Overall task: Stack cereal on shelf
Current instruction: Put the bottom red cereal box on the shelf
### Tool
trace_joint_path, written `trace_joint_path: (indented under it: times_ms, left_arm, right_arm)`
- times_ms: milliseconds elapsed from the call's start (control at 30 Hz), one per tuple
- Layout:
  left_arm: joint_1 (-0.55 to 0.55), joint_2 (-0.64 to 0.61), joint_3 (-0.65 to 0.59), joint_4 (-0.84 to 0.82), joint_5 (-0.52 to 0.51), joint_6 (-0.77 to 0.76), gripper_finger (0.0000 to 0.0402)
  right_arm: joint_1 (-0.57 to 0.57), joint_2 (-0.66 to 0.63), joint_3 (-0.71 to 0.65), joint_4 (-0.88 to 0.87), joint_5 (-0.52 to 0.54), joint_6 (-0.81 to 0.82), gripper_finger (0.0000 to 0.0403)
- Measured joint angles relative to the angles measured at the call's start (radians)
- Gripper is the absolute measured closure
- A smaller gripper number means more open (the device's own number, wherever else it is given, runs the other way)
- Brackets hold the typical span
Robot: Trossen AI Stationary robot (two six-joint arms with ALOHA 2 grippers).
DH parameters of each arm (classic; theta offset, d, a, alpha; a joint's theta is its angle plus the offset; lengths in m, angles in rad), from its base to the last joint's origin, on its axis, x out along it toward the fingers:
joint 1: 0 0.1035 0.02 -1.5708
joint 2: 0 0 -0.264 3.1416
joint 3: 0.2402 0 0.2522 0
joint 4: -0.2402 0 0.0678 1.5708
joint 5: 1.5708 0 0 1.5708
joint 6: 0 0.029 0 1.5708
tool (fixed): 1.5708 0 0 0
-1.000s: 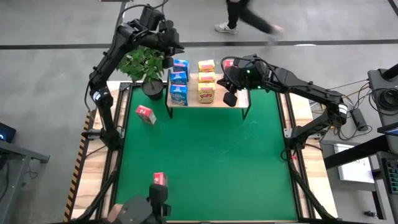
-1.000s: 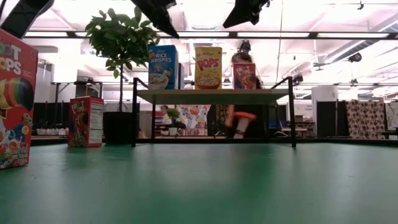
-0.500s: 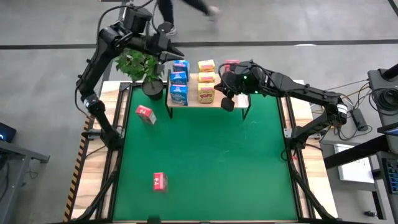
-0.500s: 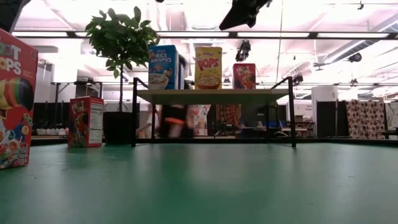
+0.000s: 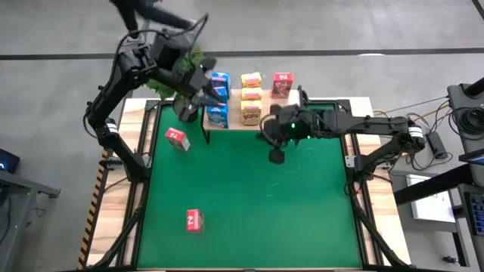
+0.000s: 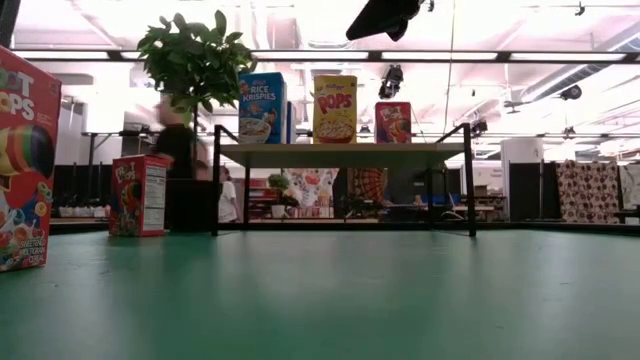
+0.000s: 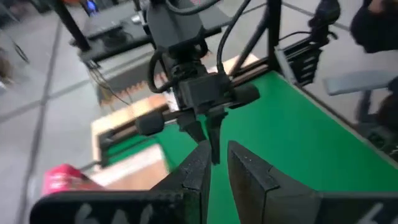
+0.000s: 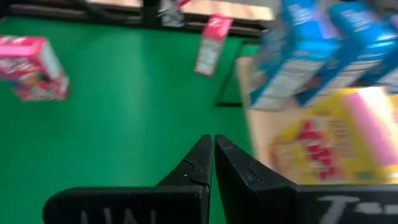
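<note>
The wooden shelf (image 5: 233,121) stands at the table's far middle. It bears three blue cereal boxes (image 5: 218,113), three yellow ones (image 5: 251,112) and one red one (image 5: 282,83), standing upright in the low view (image 6: 393,122). Two red boxes stand on the green mat, one at the left (image 5: 177,138) and one near the front (image 5: 193,220). My right gripper (image 5: 277,156) hangs shut and empty over the mat just in front of the shelf. My left gripper (image 5: 210,97) is shut and empty, raised over the shelf's left end by the blue boxes.
A potted plant (image 6: 195,60) stands left of the shelf. The shelf's black legs (image 6: 216,180) rest on the mat. Open green mat (image 5: 257,204) lies between the shelf and the near edge. A person (image 6: 180,140) moves past behind the table.
My right gripper has drawn back from above the shelf's right part, toward the near edge and a little left, to over the mat. My left arm has swung from behind the plant toward the shelf's left end. A person has walked leftward behind the table.
</note>
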Motion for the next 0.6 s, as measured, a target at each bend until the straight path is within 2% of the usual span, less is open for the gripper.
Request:
trace_joint_path:
  times_ms: [67, 167, 333, 500, 600]
  left_arm:
    - [-0.04, -0.01, -0.023, 0.004, -0.049, -0.054, 0.0368]
    - [-0.114, -0.029, -0.089, 0.038, -0.202, -0.153, 0.0389]
    - [-0.268, -0.083, -0.262, 0.114, -0.378, -0.335, 0.0399]
    - [-0.469, -0.165, -0.459, 0.194, -0.705, -0.57, 0.0401]
    - [-0.608, -0.191, -0.55, 0.198, -0.838, -0.744, 0.0401]
  right_arm:
    - [0.033, -0.004, -0.03, 0.001, 0.0, 0.006, 0.0394]
    - [0.083, -0.011, -0.073, 0.009, 0.0, 0.025, 0.0394]
    - [0.169, -0.029, -0.146, 0.022, 0.0, 0.044, 0.0394]
    - [0.262, -0.042, -0.208, 0.071, 0.001, 0.079, 0.0394]
    - [0.315, -0.043, -0.229, 0.088, 0.001, 0.078, 0.0394]
